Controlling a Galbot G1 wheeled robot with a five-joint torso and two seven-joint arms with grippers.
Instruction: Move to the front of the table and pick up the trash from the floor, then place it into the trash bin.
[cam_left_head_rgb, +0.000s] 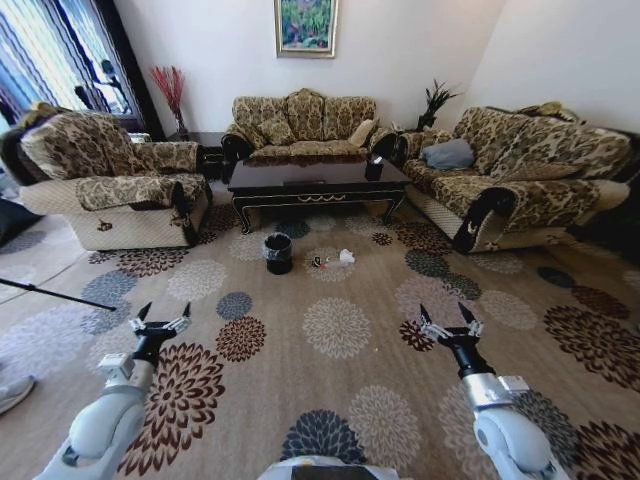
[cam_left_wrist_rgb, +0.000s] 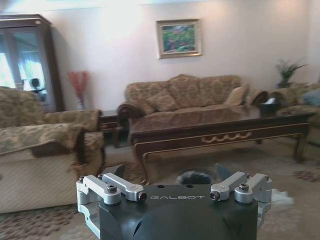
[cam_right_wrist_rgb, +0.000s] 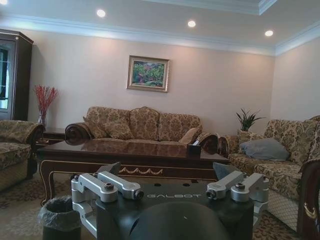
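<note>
1. White crumpled paper (cam_left_head_rgb: 346, 257) lay on the patterned carpet (cam_left_head_rgb: 337, 327) just in front of the coffee table (cam_left_head_rgb: 316, 180), with a darker wrapper and small scraps (cam_left_head_rgb: 318, 262) just to its left; this was the trash, well ahead of the robot.
2. Just left of the scraps stood the black trash bin (cam_left_head_rgb: 278, 253), lined with a crinkled bag, so litter and bin sat close together near the table's front edge.
3. Both arms were held low and forward. The left gripper (cam_left_head_rgb: 162, 320) and the right gripper (cam_left_head_rgb: 449, 321) each had their fingers spread apart and held nothing.
4. The relation that mattered: the trash lay far ahead and roughly midway between the two grippers, slightly nearer the right one by my judgement, while the bin sat a little toward the left. Neither gripper could reach it from this spot, so I judged the drive toward the table unfinished.
5. In the right wrist view the bin (cam_right_wrist_rgb: 60, 217) showed below the table's apron (cam_right_wrist_rgb: 142, 170).
6. Hard to make out: the wrapper and scraps were too small to separate or to give a long axis. In the left wrist view the bin (cam_left_wrist_rgb: 195, 177) was mostly hidden behind the gripper body.
</note>
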